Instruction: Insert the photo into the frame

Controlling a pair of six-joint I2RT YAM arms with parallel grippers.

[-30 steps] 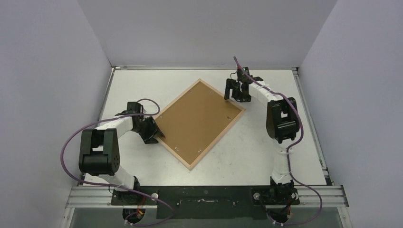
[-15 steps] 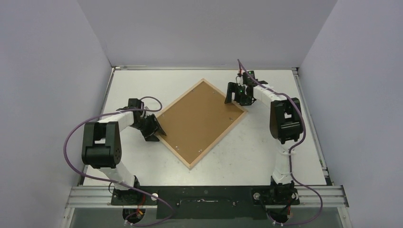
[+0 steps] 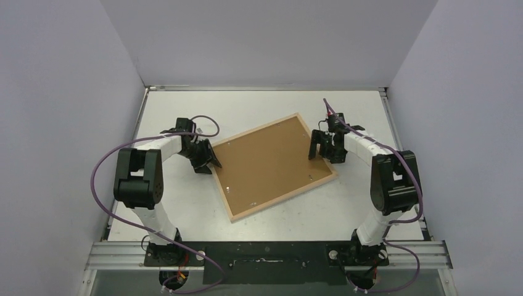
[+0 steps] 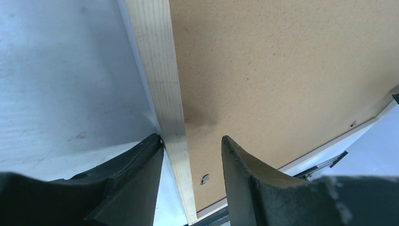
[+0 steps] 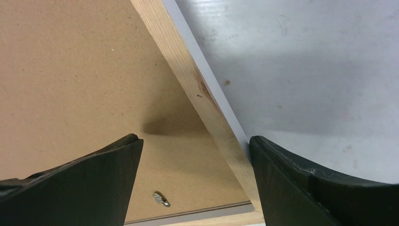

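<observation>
Pale grey walls (image 3: 68, 92) box in a white table (image 3: 271, 102). On it the frame (image 4: 159, 70) lies back up, pale wood rails around a brown backing board (image 3: 271, 163), its long axis running roughly from one arm to the other. At the frame's left short rail the left gripper (image 4: 192, 141) stands open, jaws astride the wood. At its right short rail the right gripper (image 5: 195, 139) straddles likewise, spread wider. Neither arm is nearer. The photo shows nowhere; it may lie beneath the board.

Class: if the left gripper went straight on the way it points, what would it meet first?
Most likely the pale wood rail of the frame, lying between the open fingers of the left gripper; depth is hard to judge.
</observation>
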